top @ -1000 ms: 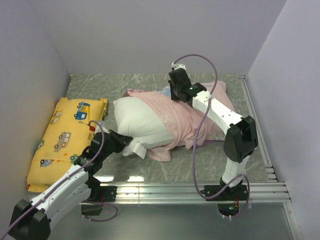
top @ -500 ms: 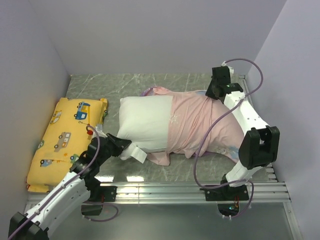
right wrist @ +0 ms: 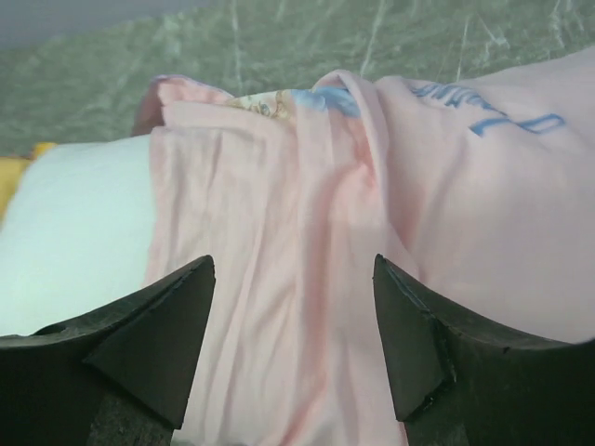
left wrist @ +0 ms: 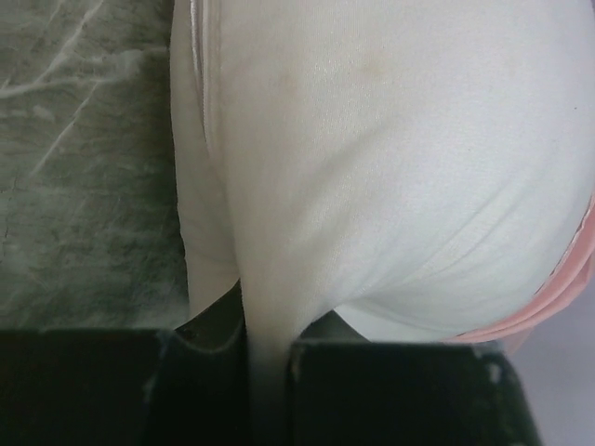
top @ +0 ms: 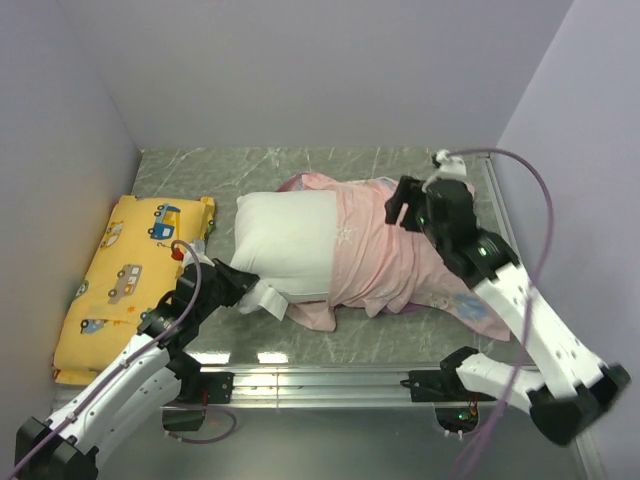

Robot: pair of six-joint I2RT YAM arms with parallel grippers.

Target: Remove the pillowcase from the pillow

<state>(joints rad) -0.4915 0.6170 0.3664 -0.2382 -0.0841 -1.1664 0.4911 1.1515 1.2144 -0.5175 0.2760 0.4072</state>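
**Arm pose.** The left arm [top: 140, 360] reaches low from its base toward the centre of the counter [top: 200, 175]. Its left tool [top: 243, 288] lies nearly level at the near left corner of the pillow [top: 285, 240]. The right arm [top: 520, 300] is raised and bent, and its right tool [top: 402, 208] is above the far right part of the pillowcase [top: 385, 255].

**View differences.**
- The left wrist view shows the left tool clamped almost fully closed on a pinched fold of white pillow fabric. The overhead view shows only a white tab at the fingers.
- The right wrist view shows the right tool spread wide with nothing between its fingers and creased pink cloth beyond them. Contact with the cloth cannot be confirmed from either view.

**Task items.**
- The pillow lies across the middle of the counter. Its left half is bare, white and puffy.
- The pillowcase covers the right half, wrinkled, with its pale pink inner side outward.
- A strip of printed fabric shows at the far edge and at the near right corner.
- A yellow cushion [top: 125, 270] lies just beside the pillow on the left.
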